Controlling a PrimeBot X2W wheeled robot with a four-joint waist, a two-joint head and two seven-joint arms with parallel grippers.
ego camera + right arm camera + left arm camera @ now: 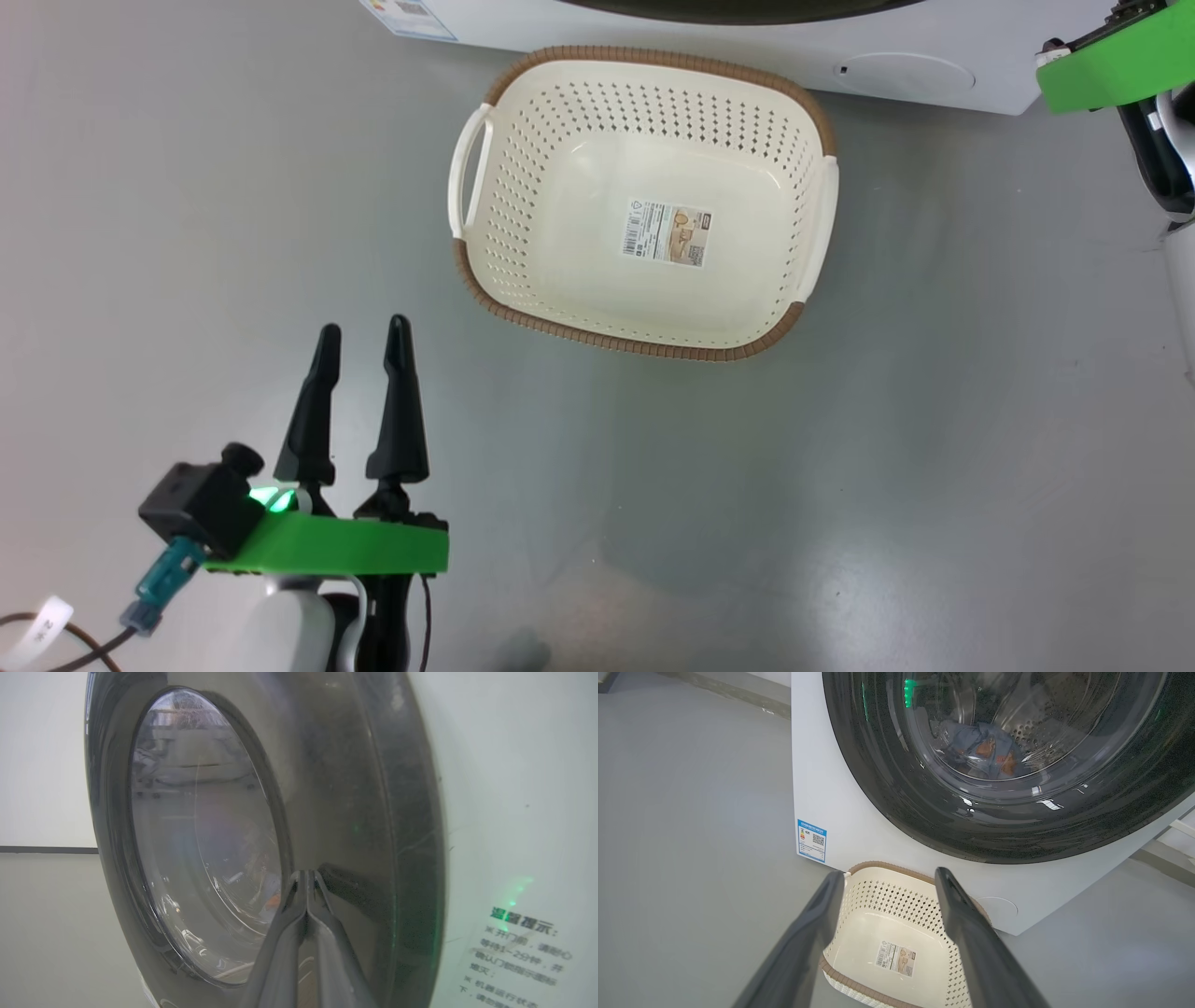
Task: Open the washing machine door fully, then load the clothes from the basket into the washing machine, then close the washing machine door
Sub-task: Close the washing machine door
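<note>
Looking through the glass of the washing machine door (924, 826), we see the clothes (980, 749) lying inside the washing machine (840, 788), a blue bundle with orange-brown print resting in the steel drum (1031, 728). The door sits flat against the machine's white front.

Our right gripper (306, 872) is up at that front with its two fingers pressed together and nothing between them. Its tips are close against the door's black rim, just beside the glass, but we cannot tell whether they touch it. The clothes are behind the glass, just past those tips.

Our left gripper (364, 327) hovers out in front of the machine with its fingers spread wide, holding nothing. It points toward the machine's base and is well apart from the clothes.

The basket (644, 350) stands on the grey floor (934, 467) between the left gripper and the machine, with its far rim just beside the machine's base, below the door.

We count one washing machine, one door and one basket. The basket has two side handles (470, 173) and one paper label (667, 232) on its bare bottom. There is one bundle of clothes, but we cannot tell how many garments are in it. On the machine's lower front we see one blue label (812, 840) and one round cap (904, 73). We count two grippers.
</note>
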